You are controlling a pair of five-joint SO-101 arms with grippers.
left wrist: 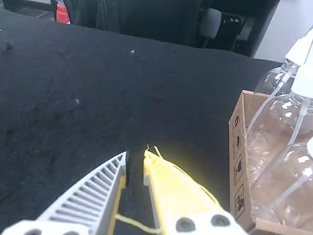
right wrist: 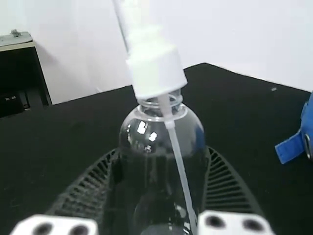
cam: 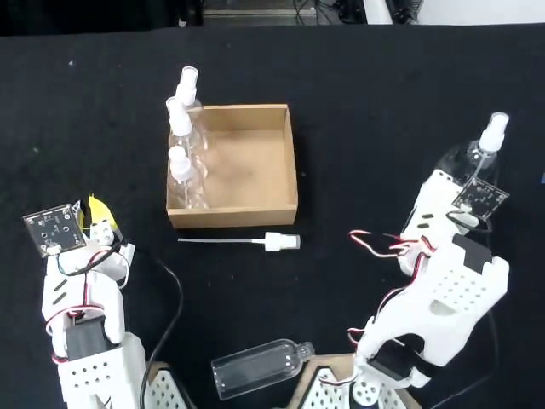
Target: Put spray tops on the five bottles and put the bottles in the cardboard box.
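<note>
Along the left wall of the cardboard box (cam: pixel 230 215), a bit up and left of centre in the high view, three capped bottles (cam: pixel 183 166) look to be standing inside already, so that's three of five done as far as I can tell.

The fourth is over at the upper right. The right gripper (right wrist: pixel 161 166) is part open around a clear bottle (cam: pixel 471 158) with a spray top (cam: pixel 494 132) on its neck, though I can't tell if it's seated all the way. It's well apart from the box, so it needs carrying over and setting in.

The fifth is the real leftover work. An uncapped bottle (cam: pixel 260 368) lies on its side at the bottom centre of the counter (cam: pixel 383 85). The loose spray top (cam: pixel 281 242), long tube and all, lies just below the box's front wall, well apart from that bottle.

The left gripper (left wrist: pixel 135 164), lower left in the high view, has its jaws only a slit apart with nothing between them, over bare counter near the box.

My read: two bottles to go, and one of them needs assembling first.
</note>
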